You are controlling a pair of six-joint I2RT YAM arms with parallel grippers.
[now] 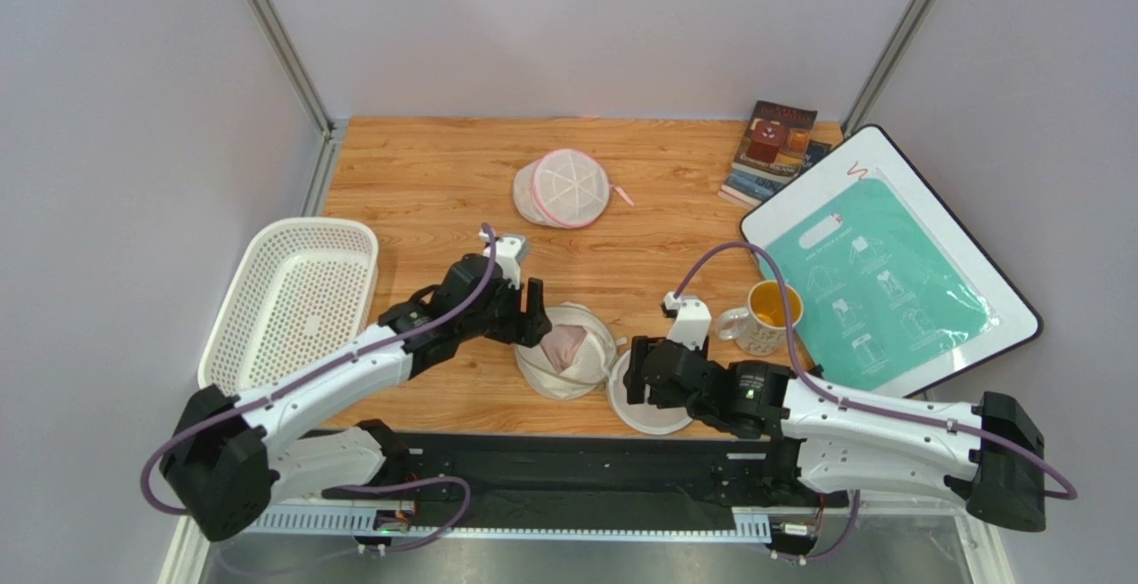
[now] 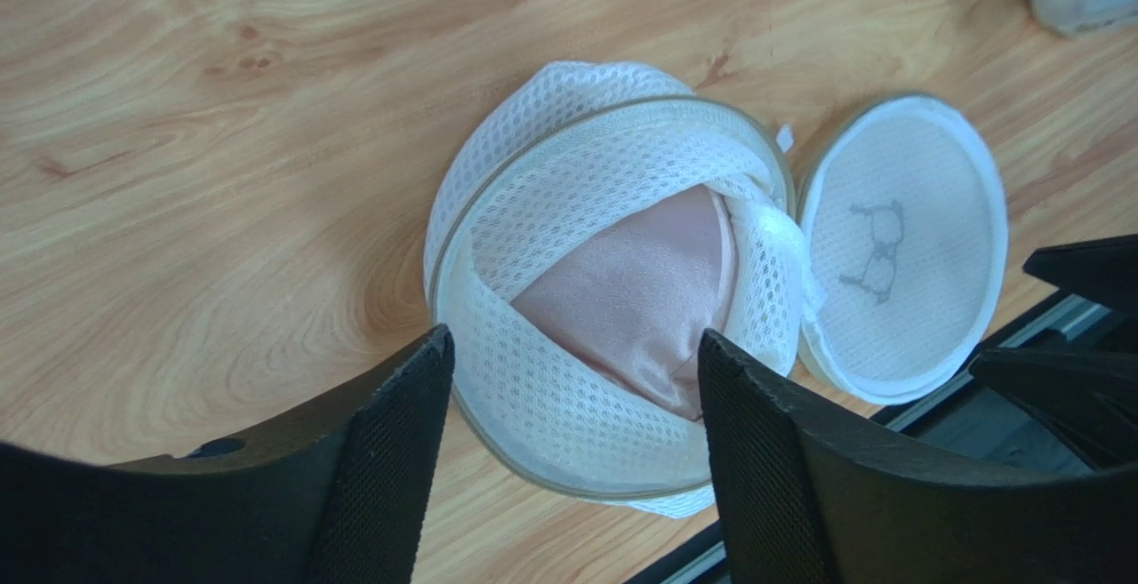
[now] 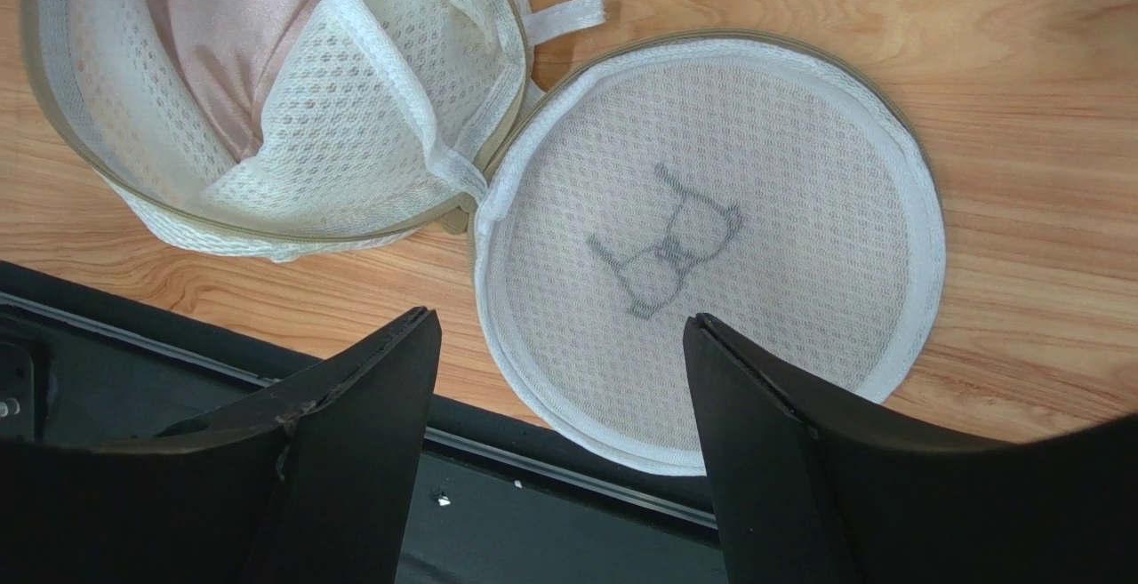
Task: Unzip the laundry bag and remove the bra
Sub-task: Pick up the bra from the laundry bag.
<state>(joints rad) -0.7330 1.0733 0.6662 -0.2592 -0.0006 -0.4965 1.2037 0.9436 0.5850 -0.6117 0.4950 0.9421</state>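
Near table [image 1: 428, 184] front edge, laundry bag [image 1: 540, 374] unzipped, bra [image 1: 566, 344] inside, lid [image 1: 651, 406] at four o'clock; left gripper [image 2: 572, 340], right gripper [image 3: 560, 322] both released.

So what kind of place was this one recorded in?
Probably a lab robot cell: plain grey wall panels box in a wooden table, with staged props like a mug and books.

Laundry bag [image 2: 534, 398]: open-weave white mesh cloth, matt, with a smooth beige rim band. At 3 o'clock in the left wrist view, its lid panel [image 2: 908, 251] is a finer, tighter mesh. Inside, the bra [image 2: 641, 298] is pink satin with a soft sheen. Table [image 2: 201, 118]: smooth wood grain, low gloss. Left gripper [image 2: 572, 344] pads [image 2: 401, 451]: matt black, finely textured. From above, at 9 o'clock, the basket [image 1: 287, 294] is white perforated plastic.
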